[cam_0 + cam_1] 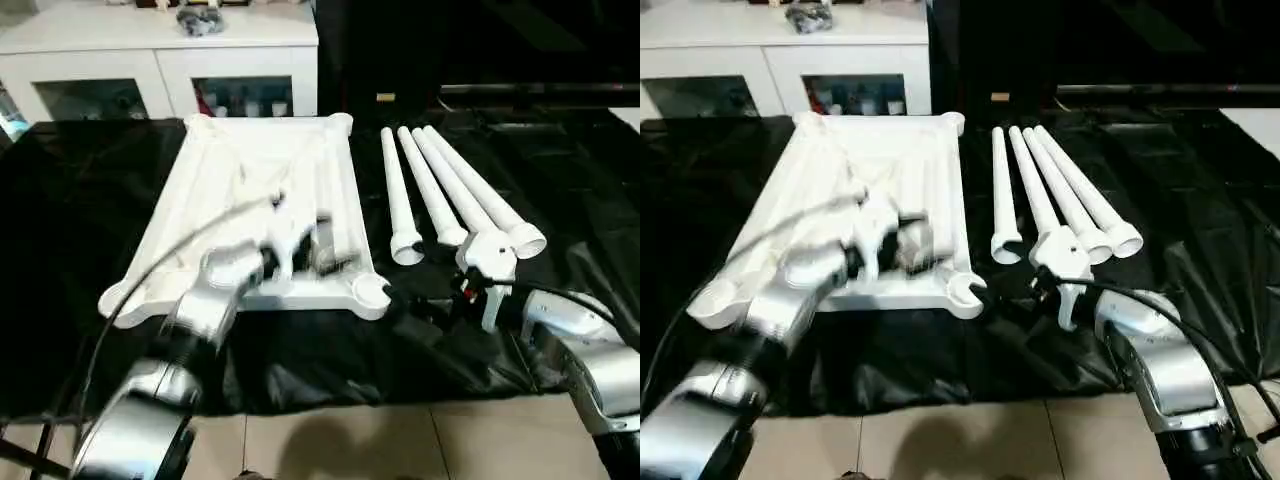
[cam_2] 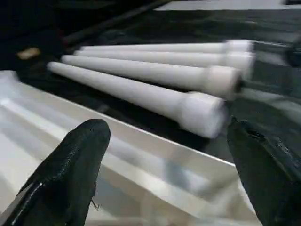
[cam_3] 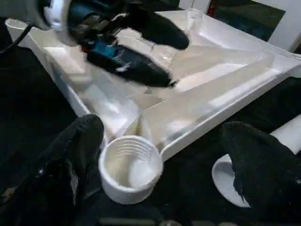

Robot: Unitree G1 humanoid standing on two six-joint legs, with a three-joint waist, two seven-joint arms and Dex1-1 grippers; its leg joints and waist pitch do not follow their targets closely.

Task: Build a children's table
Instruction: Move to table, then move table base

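Observation:
The white tabletop (image 1: 230, 170) lies upside down on the black cloth, rim and ribs facing up. To its right, four white tube legs (image 1: 440, 195) lie side by side. My left gripper (image 1: 305, 245) hovers open over the tabletop's near right part; its wrist view looks past the rim (image 2: 141, 155) toward the legs (image 2: 141, 89). Low by the near right corner socket (image 1: 372, 293) is my right gripper (image 1: 415, 305), also open. In its wrist view the black fingers (image 3: 70, 165) stand on either side of that socket (image 3: 129, 165), and the left gripper (image 3: 164, 56) hangs above the ribs.
A white cabinet (image 1: 160, 60) with glass doors stands behind the table. The black cloth (image 1: 80, 250) covers the whole work surface. Tiled floor (image 1: 400, 440) shows past the near edge. A cable (image 1: 150, 265) loops from my left forearm over the tabletop.

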